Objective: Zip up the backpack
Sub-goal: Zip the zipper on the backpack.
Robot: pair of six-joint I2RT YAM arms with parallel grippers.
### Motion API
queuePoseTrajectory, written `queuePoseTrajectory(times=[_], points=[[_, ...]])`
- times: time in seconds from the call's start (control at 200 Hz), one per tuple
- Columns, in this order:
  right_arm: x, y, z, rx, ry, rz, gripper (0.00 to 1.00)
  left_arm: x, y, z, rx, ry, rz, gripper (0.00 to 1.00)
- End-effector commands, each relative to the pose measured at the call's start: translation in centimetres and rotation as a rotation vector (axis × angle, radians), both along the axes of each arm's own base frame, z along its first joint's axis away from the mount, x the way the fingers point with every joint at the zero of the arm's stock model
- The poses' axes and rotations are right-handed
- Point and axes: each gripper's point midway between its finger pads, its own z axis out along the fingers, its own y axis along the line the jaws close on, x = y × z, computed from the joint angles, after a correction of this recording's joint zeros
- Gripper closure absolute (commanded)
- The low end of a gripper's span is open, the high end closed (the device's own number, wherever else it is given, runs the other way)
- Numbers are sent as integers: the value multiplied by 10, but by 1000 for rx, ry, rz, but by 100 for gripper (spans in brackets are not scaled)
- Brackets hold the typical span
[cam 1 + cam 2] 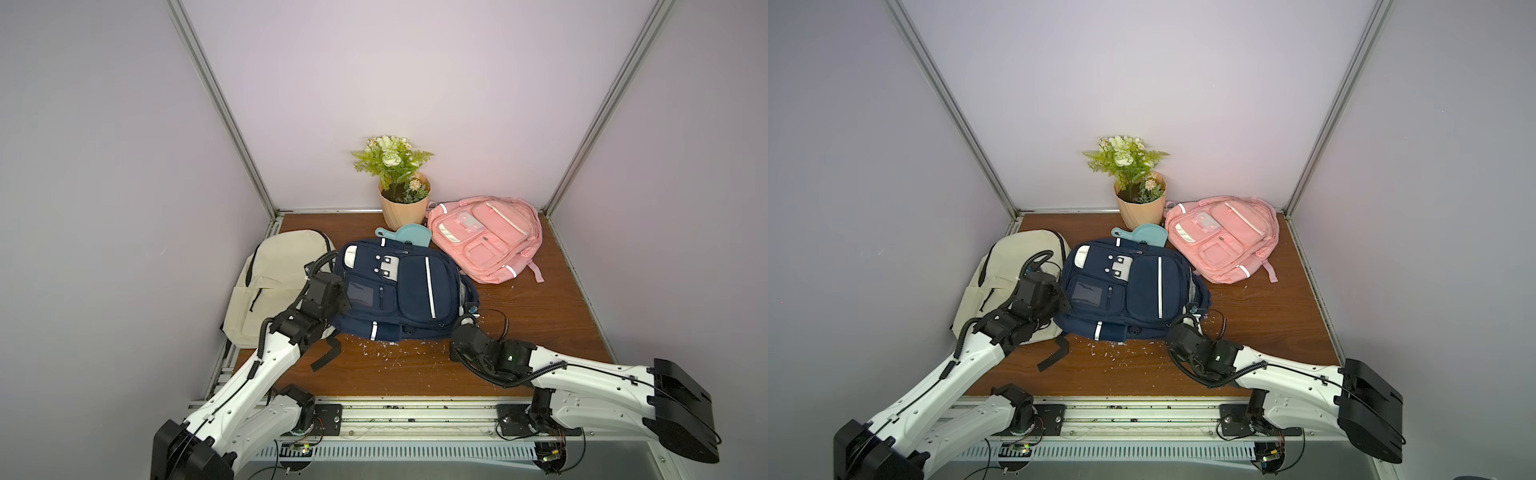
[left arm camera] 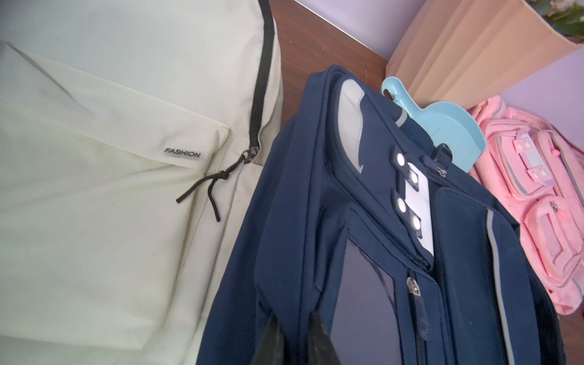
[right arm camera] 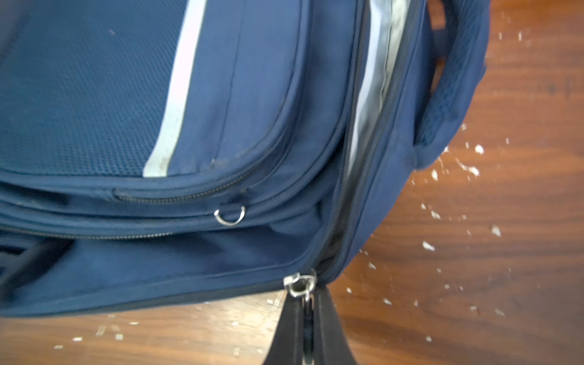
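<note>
Task thing: the navy-blue fabric backpack [image 1: 405,291] lies flat, front face up, in the middle of your brown wooden worktop [image 1: 540,332]. You can see it in both top views [image 1: 1142,291].
Main zip: it is open along the bag's right side, with grey lining [image 3: 373,94] showing in the gap. The silver slider [image 3: 297,282] sits at the near-right corner.
Left arm: your left arm [image 1: 266,365] rises from the near-left base. Its forearm slants forward and inward, and the wrist is bent above the near edge of the cream canvas backpack [image 1: 270,282].
Left pincer: the left pincer [image 1: 340,305] meets the navy bag's left side. In the wrist view its dark fingers [image 2: 273,343] stand close with a fold of navy fabric between them, so it is gripping the bag.
Right arm: your right arm [image 1: 590,374] stretches low over the worktop from the near right, pointing inward at the bag's near-right corner.
Right pincer: the right pincer [image 3: 308,335] is closed on the metal zipper pull [image 3: 306,303], which runs from the slider down between the fingertips.
Around: a pink fabric backpack [image 1: 484,239] lies at the far right. A ribbed tan pot of artificial flowers [image 1: 403,208] stands at the back wall. A light-blue plastic scoop [image 1: 405,237] lies behind the navy bag's far edge. White scraps [image 1: 386,353] are scattered near its front edge.
</note>
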Motion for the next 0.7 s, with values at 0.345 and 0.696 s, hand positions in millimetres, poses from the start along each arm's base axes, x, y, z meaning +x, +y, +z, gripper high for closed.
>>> queuePoseTrajectory(times=[0.345, 0.696], points=[[-33, 98, 6, 30, 6, 250, 100, -25, 10, -23, -71, 87, 12, 37], [-41, 132, -7, -2, 20, 323, 100, -107, -57, -78, -332, 144, -104, 20]])
